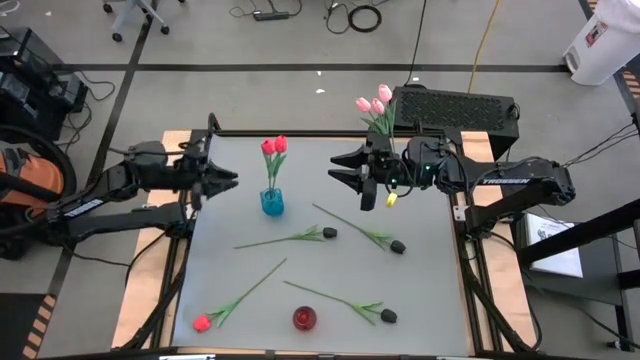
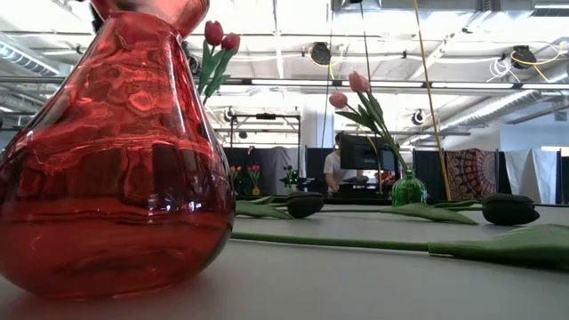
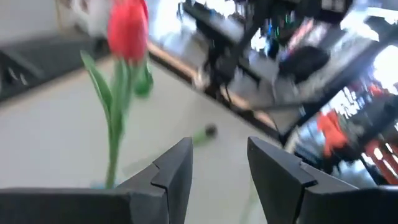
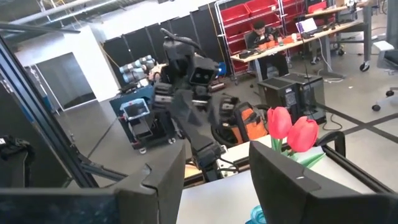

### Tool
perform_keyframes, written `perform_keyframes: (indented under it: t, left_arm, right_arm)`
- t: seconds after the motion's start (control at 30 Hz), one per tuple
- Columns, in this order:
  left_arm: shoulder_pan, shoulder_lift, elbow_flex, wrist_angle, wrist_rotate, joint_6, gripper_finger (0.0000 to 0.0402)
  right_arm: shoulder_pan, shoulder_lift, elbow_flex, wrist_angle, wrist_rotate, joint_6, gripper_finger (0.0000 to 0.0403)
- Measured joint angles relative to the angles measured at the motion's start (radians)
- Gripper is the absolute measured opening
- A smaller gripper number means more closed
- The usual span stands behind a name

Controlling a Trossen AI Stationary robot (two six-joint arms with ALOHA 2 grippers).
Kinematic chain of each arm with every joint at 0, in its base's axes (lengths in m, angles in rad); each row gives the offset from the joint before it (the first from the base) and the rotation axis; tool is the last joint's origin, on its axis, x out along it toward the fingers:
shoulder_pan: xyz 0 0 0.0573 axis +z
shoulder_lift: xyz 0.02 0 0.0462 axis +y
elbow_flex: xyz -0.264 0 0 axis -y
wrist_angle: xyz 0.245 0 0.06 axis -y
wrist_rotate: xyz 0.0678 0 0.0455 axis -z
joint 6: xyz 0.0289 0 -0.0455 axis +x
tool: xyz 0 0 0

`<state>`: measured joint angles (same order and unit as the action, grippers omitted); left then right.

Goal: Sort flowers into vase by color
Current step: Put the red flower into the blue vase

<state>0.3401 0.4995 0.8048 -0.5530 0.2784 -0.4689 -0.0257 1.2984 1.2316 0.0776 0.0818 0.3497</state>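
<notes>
**While four tulips lie loose, both grippers hang empty**

While two red tulips [image 1: 274,147] stand in the blue vase [image 1: 271,202] and pink tulips [image 1: 375,103] in the green vase [image 2: 408,189] at the table's back edge, a third red tulip [image 1: 203,322] and three black tulips [image 1: 329,233] lie flat on the table [image 1: 430,290], near the red vase [image 1: 304,318]. Left gripper [image 1: 228,180] hovers just beside the blue vase, fingers parted, holding nothing. Right gripper [image 1: 340,170] hovers opposite, likewise parted and empty.

Tulips [image 1: 300,238] in vases (four loose)
</notes>
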Motion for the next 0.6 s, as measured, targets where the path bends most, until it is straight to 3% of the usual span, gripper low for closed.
perform_keyframes:
  t: [0.27, 0.6]
  left_arm:
    - [-0.017, 0.000, 0.065, -0.302, 0.131, -0.138, 0.0160]
    - [-0.081, 0.006, 0.067, -0.515, 0.155, -0.487, 0.0160]
  right_arm:
    - [-0.004, 0.000, 0.000, -0.002, 0.000, -0.026, 0.0169]
    - [-0.008, 0.000, 0.000, -0.020, 0.000, -0.023, 0.0169]
